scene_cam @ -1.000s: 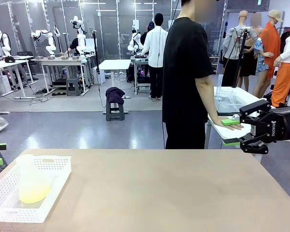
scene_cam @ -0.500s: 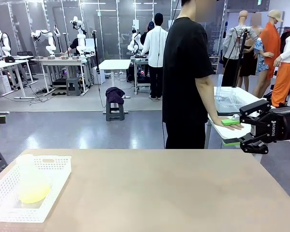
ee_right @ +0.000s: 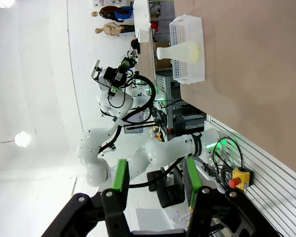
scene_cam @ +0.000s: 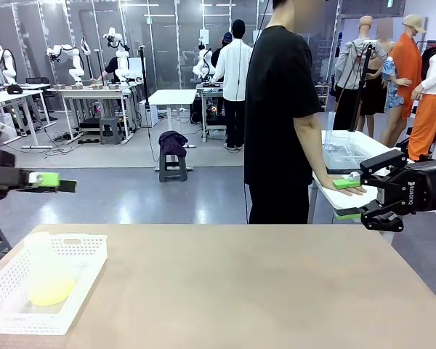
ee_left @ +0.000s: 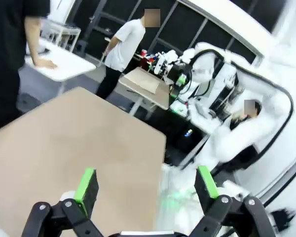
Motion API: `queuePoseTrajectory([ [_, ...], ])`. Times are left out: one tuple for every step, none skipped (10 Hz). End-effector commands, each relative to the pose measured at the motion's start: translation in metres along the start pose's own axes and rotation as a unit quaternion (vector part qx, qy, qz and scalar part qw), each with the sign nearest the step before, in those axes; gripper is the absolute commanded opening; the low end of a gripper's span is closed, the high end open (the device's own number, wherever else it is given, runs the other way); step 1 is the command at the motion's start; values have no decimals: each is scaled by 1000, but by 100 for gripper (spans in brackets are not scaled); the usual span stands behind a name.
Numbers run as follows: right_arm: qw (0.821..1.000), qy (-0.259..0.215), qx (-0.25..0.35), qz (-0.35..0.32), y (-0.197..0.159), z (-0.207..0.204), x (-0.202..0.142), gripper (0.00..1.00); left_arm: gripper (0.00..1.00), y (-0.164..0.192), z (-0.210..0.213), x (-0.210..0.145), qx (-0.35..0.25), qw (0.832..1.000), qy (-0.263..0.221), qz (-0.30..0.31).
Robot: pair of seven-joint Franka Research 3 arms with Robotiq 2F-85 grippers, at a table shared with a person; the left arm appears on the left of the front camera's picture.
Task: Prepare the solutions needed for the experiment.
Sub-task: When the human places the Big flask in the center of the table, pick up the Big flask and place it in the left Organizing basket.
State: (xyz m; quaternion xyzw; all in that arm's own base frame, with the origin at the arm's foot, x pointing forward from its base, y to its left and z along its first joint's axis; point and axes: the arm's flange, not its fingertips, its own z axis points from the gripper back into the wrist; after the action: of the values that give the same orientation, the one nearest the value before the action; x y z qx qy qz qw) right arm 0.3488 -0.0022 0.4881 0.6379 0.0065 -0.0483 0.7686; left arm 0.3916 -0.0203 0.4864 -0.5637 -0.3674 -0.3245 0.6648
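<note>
A frosted conical flask (scene_cam: 45, 270) with a little pale yellow-green solution (scene_cam: 49, 291) at its bottom stands in a white mesh basket (scene_cam: 83, 246) at the table's near left corner. My left gripper (scene_cam: 54, 182) hovers above and behind the basket; in its wrist view the left gripper (ee_left: 147, 185) is open, with nothing between its fingers. Past the table's right edge my right gripper (scene_cam: 352, 198) is open and holds nothing. The right wrist view looks past the right gripper (ee_right: 155, 180) along the table to the flask (ee_right: 180, 51) in the basket (ee_right: 187, 74).
A person in black stands at the far side, one hand (scene_cam: 346, 189) resting on a white side table (scene_cam: 370, 149) close to my right gripper. Clear containers (scene_cam: 341, 145) sit on that side table. The brown tabletop (scene_cam: 261, 291) stretches bare from the basket to the right edge.
My left gripper has risen from low at the left edge and swung right, now reaching in above the basket. The right gripper, flask and person have not moved.
</note>
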Motion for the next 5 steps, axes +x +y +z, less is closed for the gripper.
queuePoseTrajectory([
  [1000, -2, 8, 9, 1, -1, -1, 57, 100, 4, -10, 19, 25, 993, -10, 114],
  [1000, -2, 8, 9, 1, -1, -1, 57, 100, 11, -19, 14, 7, 982, -19, 186],
  [1000, -2, 8, 9, 1, -1, -1, 57, 100, 18, -21, 8, 11, 978, -38, 206],
  [1000, -2, 8, 9, 1, -1, -1, 57, 100, 23, -22, 1, 18, 969, -32, 242],
  [1000, -2, 8, 9, 1, -1, -1, 57, 100, 25, -20, -6, 6, 953, -29, 301],
])
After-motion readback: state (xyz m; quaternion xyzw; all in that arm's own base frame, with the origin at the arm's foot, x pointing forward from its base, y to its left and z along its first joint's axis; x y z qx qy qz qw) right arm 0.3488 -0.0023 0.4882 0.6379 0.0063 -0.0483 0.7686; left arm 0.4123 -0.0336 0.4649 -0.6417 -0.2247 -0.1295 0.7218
